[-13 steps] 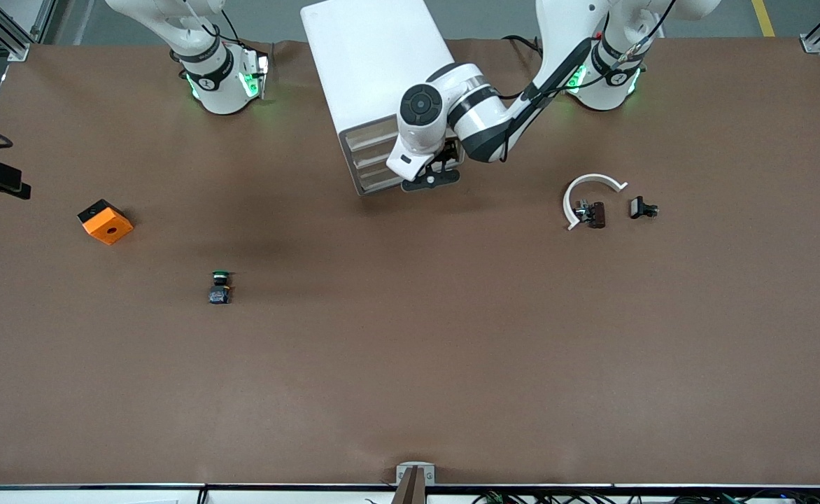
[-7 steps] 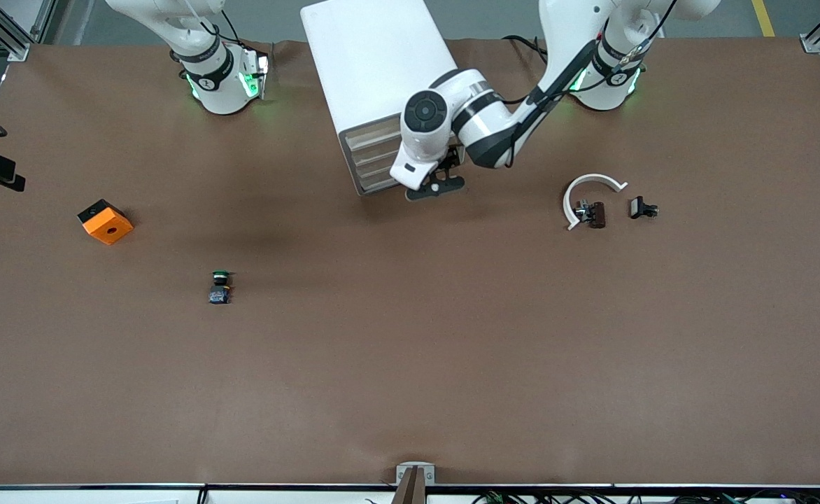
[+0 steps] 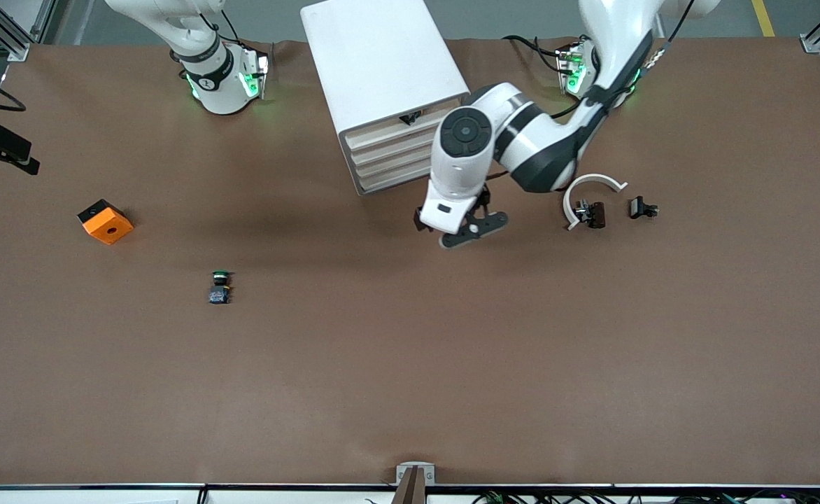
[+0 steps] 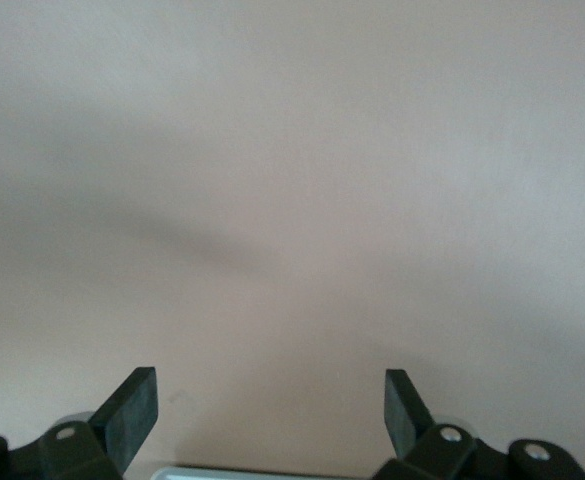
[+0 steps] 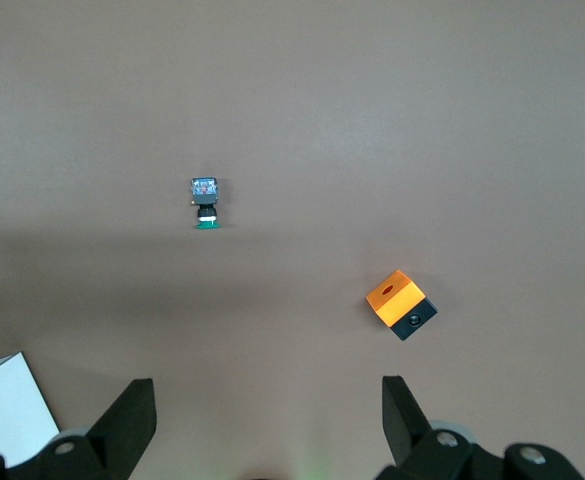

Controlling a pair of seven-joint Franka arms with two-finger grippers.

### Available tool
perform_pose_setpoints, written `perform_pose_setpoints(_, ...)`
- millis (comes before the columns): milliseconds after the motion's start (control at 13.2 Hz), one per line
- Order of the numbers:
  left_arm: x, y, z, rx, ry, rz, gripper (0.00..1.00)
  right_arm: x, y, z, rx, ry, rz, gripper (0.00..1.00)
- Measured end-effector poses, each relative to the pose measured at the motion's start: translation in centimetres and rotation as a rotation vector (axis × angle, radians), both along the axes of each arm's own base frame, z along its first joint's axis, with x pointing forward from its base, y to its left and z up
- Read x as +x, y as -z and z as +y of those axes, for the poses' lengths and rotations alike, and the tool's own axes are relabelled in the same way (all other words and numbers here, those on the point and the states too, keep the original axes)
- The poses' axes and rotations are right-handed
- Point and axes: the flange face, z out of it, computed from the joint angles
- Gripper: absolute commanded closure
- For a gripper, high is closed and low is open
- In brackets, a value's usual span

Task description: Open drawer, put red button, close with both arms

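Observation:
The white drawer cabinet (image 3: 382, 77) stands between the arm bases; its drawer fronts (image 3: 399, 154) look flush and shut, with a small dark handle (image 3: 410, 117) on the top one. The red button is out of view. My left gripper (image 3: 471, 222) hangs open and empty over bare table, just off the cabinet's front corner toward the left arm's end; the left wrist view shows its jaws wide apart (image 4: 269, 395) over plain brown table. My right gripper (image 5: 265, 400) is open and empty, high above the table at the right arm's end.
A green-capped switch (image 3: 220, 287) (image 5: 207, 200) and an orange box (image 3: 105, 221) (image 5: 402, 305) lie toward the right arm's end. A white curved piece (image 3: 588, 189), a dark part (image 3: 592, 213) and a small black part (image 3: 642, 208) lie toward the left arm's end.
My left gripper has drawn away from the cabinet's drawer fronts, toward the front camera and the left arm's end. The drawer fronts now show more fully.

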Motion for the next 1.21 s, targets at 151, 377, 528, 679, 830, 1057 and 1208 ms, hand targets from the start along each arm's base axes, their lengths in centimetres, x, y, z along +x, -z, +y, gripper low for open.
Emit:
perform_pose_setpoints(151,3.0,-3.6,3.6,0.052,-0.026,-0.097,0.00,-1.0,0.2,0.0,0.011,0.002,-0.017,0.00)
perform_pose_setpoints(377,5.9,-7.8,9.0,0.086,-0.096,-0.195,0.00,-1.9,0.1,0.0,0.017,0.003,-0.024,0.00)
perform_pose_setpoints(528,7.3,-10.7,13.0,0.095,-0.160,-0.225,0.00,-1.9,0.0,0.0,0.018,0.004,-0.027,0.00)
perform_pose_setpoints(679,8.0,-14.3,16.6,0.128,-0.164,-0.223,0.00,-1.9,0.0,-0.1,0.018,0.006,-0.027,0.00)
perform_pose_setpoints(830,8.1,-17.9,19.0,0.166,-0.108,-0.193,0.00,-2.0,0.0,-0.2,0.020,0.011,-0.027,0.00)
perform_pose_setpoints(1057,8.6,-20.2,23.2,0.200,-0.024,-0.144,0.00,-2.1,0.1,-0.2,0.023,0.010,-0.018,0.00)
perform_pose_setpoints(1208,8.5,-22.1,26.5,0.214,0.017,-0.137,0.00,-2.2,0.2,-0.2,0.024,0.010,-0.009,0.00)
